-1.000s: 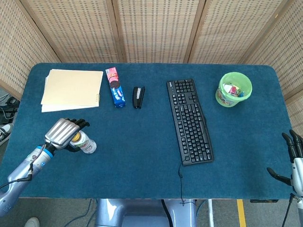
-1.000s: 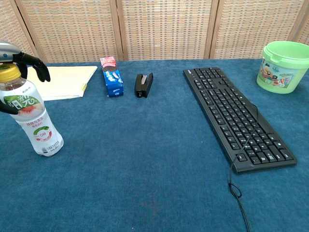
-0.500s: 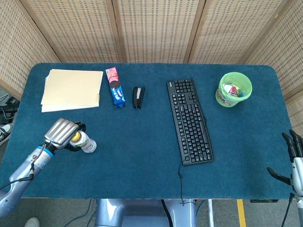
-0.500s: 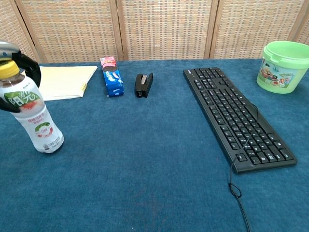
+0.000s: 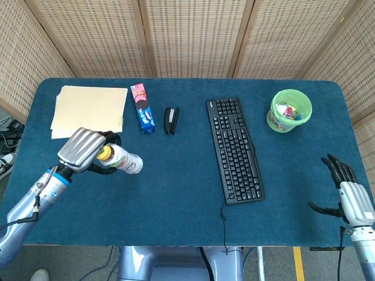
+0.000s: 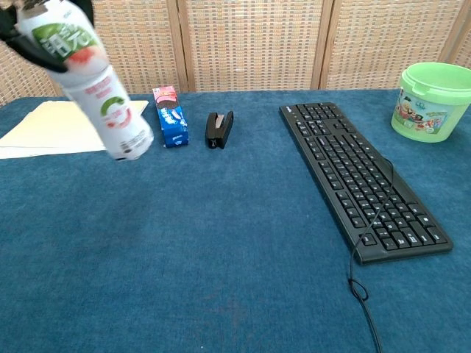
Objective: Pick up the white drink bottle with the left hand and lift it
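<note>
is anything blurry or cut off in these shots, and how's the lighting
Chest view: the bottle is motion-blurred and its top runs off the frame; the keyboard is sharp. Head view: everything is crisp, including the left robot hand on the bottle. Lighting is even and soft in both views, no glare.

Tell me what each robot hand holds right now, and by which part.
The left robot hand grips the white drink bottle around its upper part, just below the yellow cap, and the bottle hangs tilted, clear of the table. The right robot hand holds nothing, fingers apart.
</note>
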You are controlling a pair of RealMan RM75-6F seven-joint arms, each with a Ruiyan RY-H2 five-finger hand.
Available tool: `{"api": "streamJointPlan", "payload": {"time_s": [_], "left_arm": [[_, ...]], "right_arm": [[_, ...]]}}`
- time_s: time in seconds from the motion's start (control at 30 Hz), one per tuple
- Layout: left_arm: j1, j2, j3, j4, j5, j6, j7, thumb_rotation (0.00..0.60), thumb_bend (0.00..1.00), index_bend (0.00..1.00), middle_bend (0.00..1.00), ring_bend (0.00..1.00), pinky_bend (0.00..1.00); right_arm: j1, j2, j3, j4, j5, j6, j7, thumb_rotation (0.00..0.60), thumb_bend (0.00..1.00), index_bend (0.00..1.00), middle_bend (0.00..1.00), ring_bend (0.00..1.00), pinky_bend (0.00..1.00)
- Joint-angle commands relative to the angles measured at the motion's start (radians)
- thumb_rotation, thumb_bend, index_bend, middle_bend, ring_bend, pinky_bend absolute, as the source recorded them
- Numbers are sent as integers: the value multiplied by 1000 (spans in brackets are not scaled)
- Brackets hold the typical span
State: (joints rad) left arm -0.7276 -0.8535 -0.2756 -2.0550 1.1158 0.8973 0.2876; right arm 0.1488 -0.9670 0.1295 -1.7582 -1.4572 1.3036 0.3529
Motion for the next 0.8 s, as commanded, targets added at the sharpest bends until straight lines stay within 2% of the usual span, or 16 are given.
{"api": "streamJointPlan", "payload": {"time_s": [0.03, 0.27, 0.43, 0.8], "left_arm": [[-85, -40, -47, -50, -94, 3, 64, 600, 462, 673, 591, 573, 678], [-238, -165, -82, -70, -284, 54, 203, 600, 461, 673, 591, 574, 680], [-326, -223, -94, -76, -397, 95, 277, 600, 462, 674, 591, 574, 680], [-449, -295, -138, -75, -503, 168, 335, 600, 461, 674, 591, 574, 680]], "right_arm": [[147, 47, 51, -38, 35, -222, 231, 600, 0, 64, 0, 0, 0], [299, 34, 110, -51, 102, -438, 407, 600, 0, 64, 0, 0, 0], [360, 3, 150, -66, 143, -487, 450, 600, 0, 64, 0, 0, 0], [461, -51, 192, -131, 185, -559, 438, 600, 0, 67, 0, 0, 0]]}}
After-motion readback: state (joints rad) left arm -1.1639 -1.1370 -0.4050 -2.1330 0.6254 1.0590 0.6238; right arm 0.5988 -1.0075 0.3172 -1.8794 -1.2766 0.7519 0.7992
